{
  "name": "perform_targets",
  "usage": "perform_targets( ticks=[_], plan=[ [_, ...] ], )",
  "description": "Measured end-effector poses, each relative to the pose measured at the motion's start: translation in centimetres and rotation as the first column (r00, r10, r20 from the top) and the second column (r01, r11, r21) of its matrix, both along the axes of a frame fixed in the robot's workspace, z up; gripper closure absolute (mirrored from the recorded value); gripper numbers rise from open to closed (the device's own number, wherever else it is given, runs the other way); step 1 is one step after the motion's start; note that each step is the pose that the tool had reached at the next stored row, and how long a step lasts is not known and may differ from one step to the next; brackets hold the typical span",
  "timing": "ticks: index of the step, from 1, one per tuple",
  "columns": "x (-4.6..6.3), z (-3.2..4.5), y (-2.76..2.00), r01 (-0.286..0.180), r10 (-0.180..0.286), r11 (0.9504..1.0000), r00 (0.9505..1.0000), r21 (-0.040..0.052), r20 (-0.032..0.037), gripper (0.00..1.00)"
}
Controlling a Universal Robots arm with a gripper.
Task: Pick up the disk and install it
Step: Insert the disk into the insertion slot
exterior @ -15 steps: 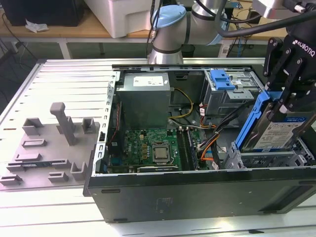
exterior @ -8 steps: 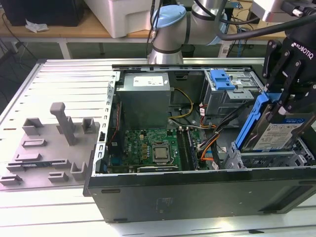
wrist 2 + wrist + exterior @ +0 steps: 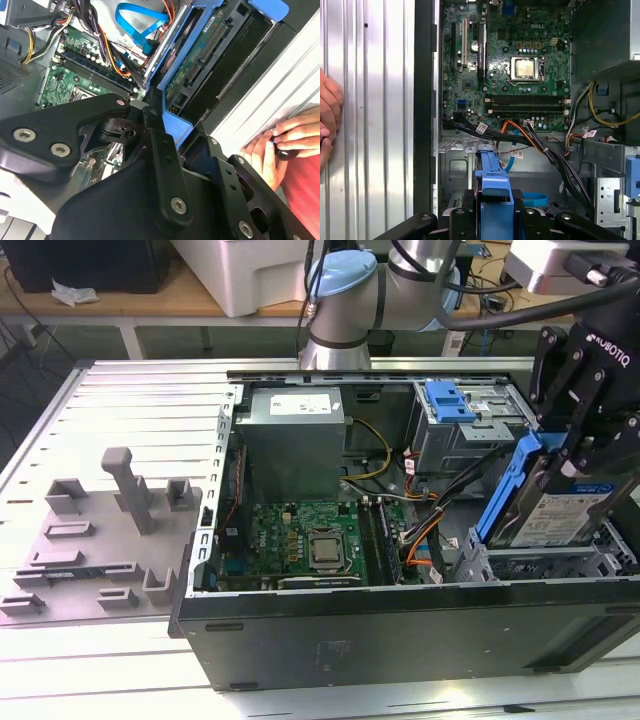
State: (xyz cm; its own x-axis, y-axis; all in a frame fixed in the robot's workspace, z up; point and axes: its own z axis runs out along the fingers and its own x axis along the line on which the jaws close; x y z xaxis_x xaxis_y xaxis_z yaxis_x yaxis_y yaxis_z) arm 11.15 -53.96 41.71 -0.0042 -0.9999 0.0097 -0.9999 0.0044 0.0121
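Observation:
The disk (image 3: 556, 517), a silver drive with a blue-and-white label in a blue plastic bracket, hangs tilted over the grey drive cage (image 3: 540, 565) at the open computer case's corner, on the exterior view's right. My black gripper (image 3: 585, 452) is opening on it from above. In the second wrist view the disk (image 3: 194, 62) shows its green circuit-board underside, and the gripper (image 3: 161, 116) is at the bracket's end. In the first wrist view the bracket's blue edge (image 3: 492, 176) rises between the gripper (image 3: 492, 214) fingers, above the bay.
The case holds a motherboard (image 3: 305, 535), a grey power supply (image 3: 295, 430), cable bundles (image 3: 440, 505) and a second cage with a blue latch (image 3: 450, 400). A grey fixture (image 3: 100, 530) lies on the exterior view's left. A person's hand (image 3: 280, 145) rests on the slatted table beside the case.

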Motion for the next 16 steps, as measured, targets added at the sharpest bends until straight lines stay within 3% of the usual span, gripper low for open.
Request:
perform_targets(
  ticks=[16],
  plan=[
    [0.0,-1.19,0.00,0.000,0.000,1.0000,1.0000,0.0000,0.0000,0.63]
  ],
)
